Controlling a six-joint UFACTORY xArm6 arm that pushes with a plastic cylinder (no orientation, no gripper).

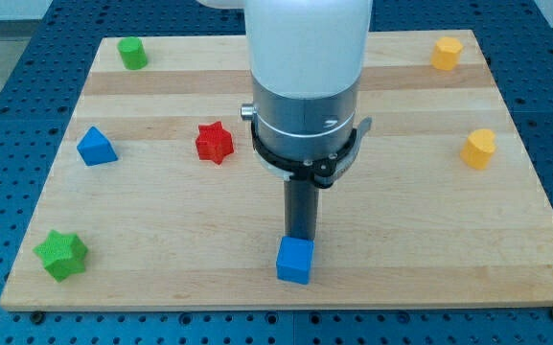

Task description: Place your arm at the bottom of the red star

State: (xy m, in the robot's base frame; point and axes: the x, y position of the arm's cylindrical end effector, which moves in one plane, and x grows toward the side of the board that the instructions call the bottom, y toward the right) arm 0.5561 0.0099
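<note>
Camera view: tip [300, 237] (touching blue cube [294, 260])

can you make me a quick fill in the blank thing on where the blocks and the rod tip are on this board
1. My tip sits right behind the ____ cube, near the view's bottom edge.
2. The red star lies toward the view's ____ of my tip.
3. The green star is in the board's bottom-____ corner in the view.
4. The two blocks at the view's right are both ____.

Missing words: blue; upper left; left; yellow
</note>
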